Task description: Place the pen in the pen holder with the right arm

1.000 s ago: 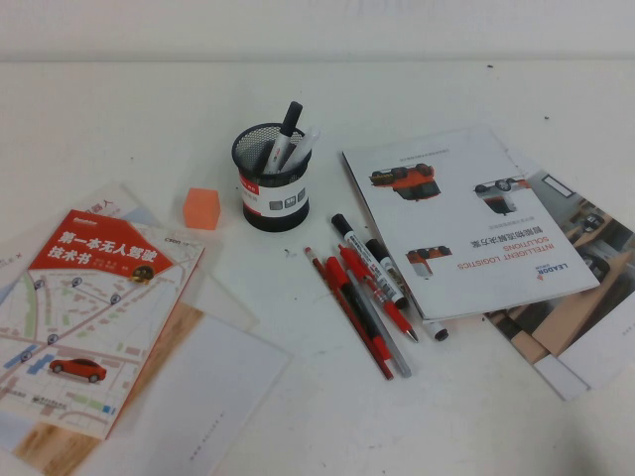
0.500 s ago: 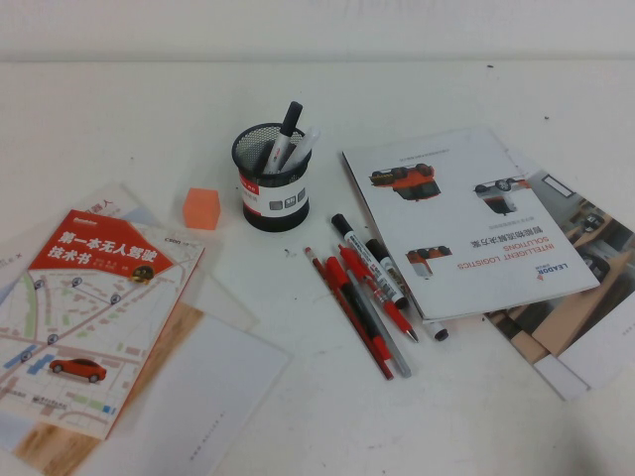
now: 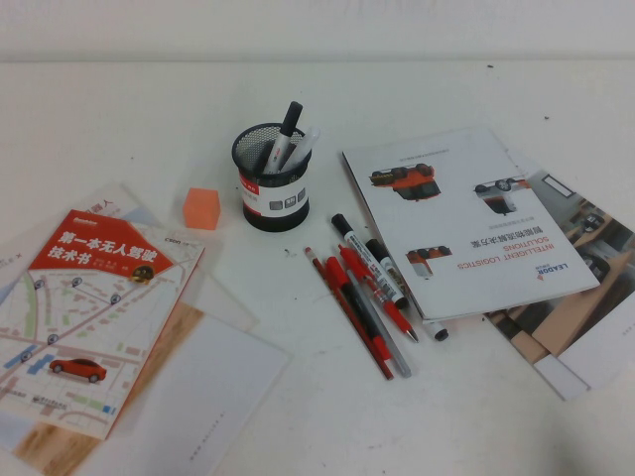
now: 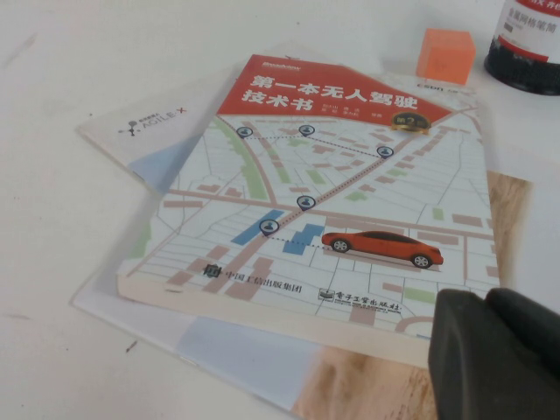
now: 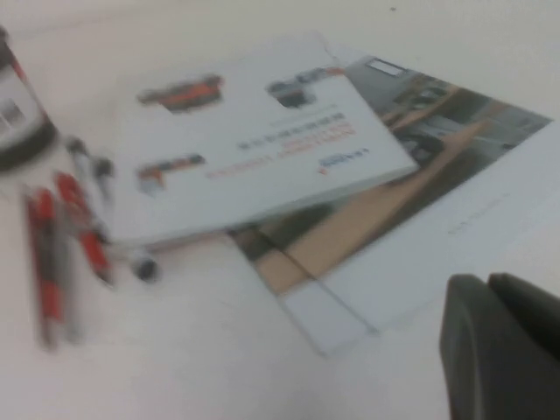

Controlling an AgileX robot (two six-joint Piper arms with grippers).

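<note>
Pen [image 3: 345, 310]: thin dark-red stick, flat on the table [image 3: 119, 119], outermost on the left of a fanned cluster of red pens [image 3: 365, 302] and black-capped markers [image 3: 369, 260]. Touching or just beside the nearest red pen along its length; tip end pointing toward the pen holder [image 3: 271, 178], other end toward the near edge. Bare table on its left side, up to the loose sheets [image 3: 213, 397].

Pen holder: black mesh cup, upright, near the table's middle, a few markers already standing in it. Open table all round it except the orange cube [image 3: 201, 207] to its left, apart from it.

White brochure [image 3: 466, 223] right of the cluster, its edge over the marker ends; more printed sheets [image 3: 575, 297] beneath it toward the right edge. Red-topped map book [image 3: 84, 317] near the left edge, on loose sheets. Far edge of the table open.

Right gripper [image 5: 499, 346]: low, short of the sheets by the right edge, well apart from the pen; pincer closed tight, nothing in it. Left gripper [image 4: 494, 354]: over the map book's near corner; fingers together, empty.

Versus a second ago: no shift seen in pen, cup, cluster or papers.
</note>
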